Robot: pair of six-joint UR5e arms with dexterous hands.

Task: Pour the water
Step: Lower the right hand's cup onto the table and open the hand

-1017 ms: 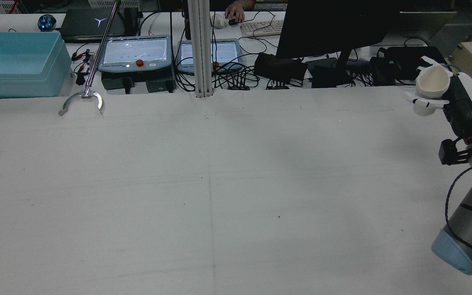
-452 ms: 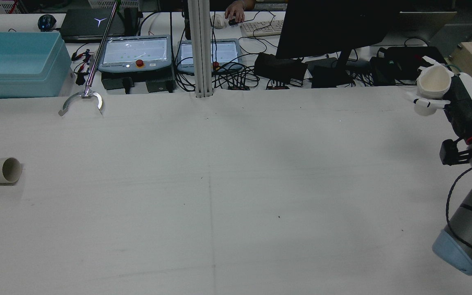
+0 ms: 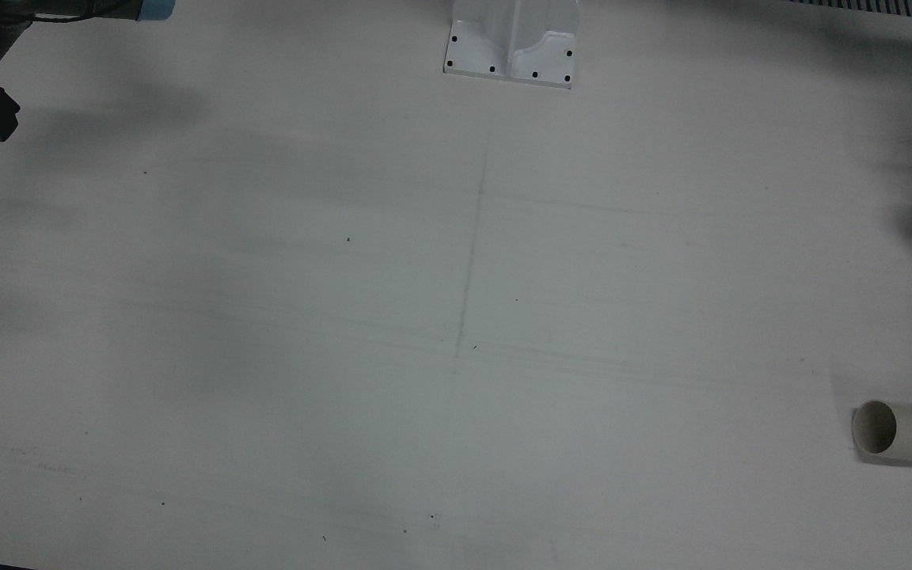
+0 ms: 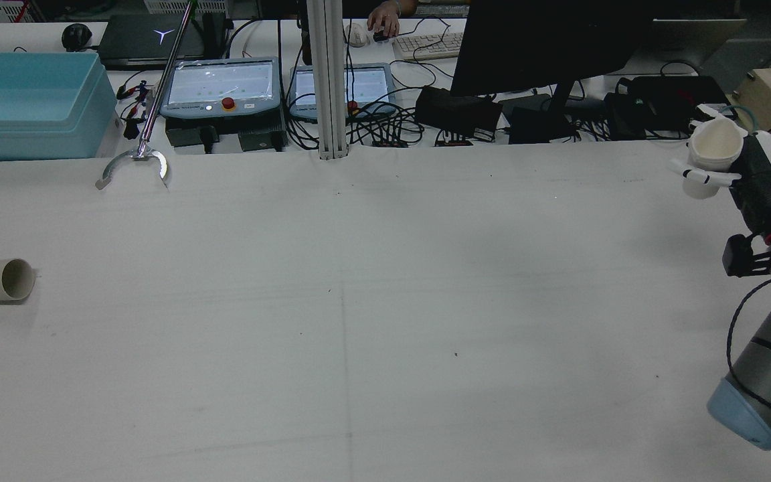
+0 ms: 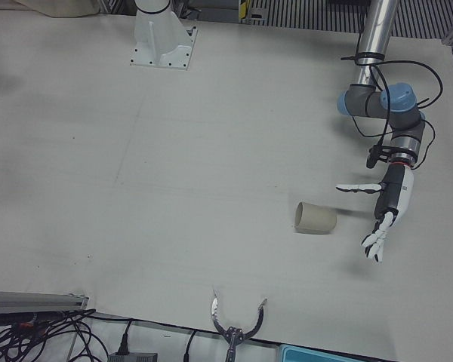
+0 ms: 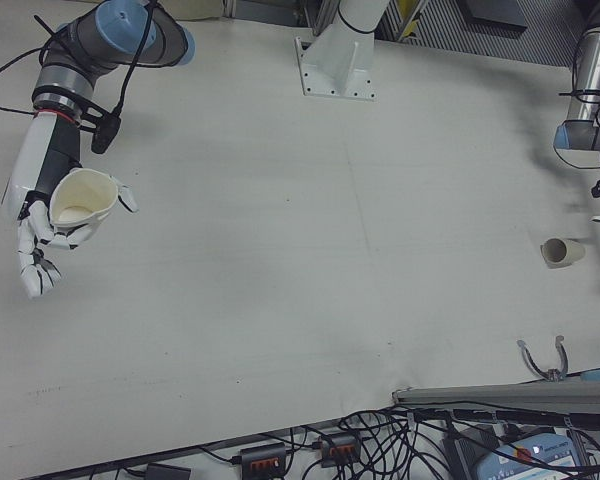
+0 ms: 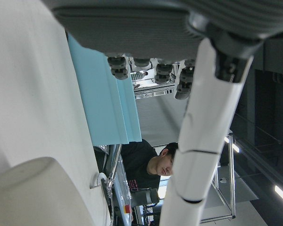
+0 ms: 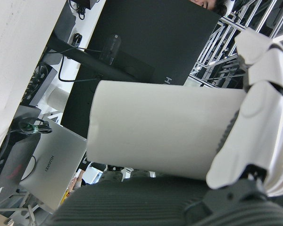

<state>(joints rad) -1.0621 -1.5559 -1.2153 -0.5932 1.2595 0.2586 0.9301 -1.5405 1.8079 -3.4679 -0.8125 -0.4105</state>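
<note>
Your right hand (image 6: 42, 232) grips one cup (image 6: 80, 197) upright; your left hand (image 5: 383, 217) is spread and empty beside the fallen cup (image 5: 315, 218); stand that one first, then pour slowly.

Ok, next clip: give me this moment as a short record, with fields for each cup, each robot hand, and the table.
held cup: upright, gripped by the right robot hand, raised above the table
fallen cup: lying on its side, mouth facing the table's middle
left robot hand: open, fingers spread, just beside the fallen cup, not touching it
table: white cloth; only the fallen cup lies on it
task state: pouring not possible yet, receiving cup is down
</note>
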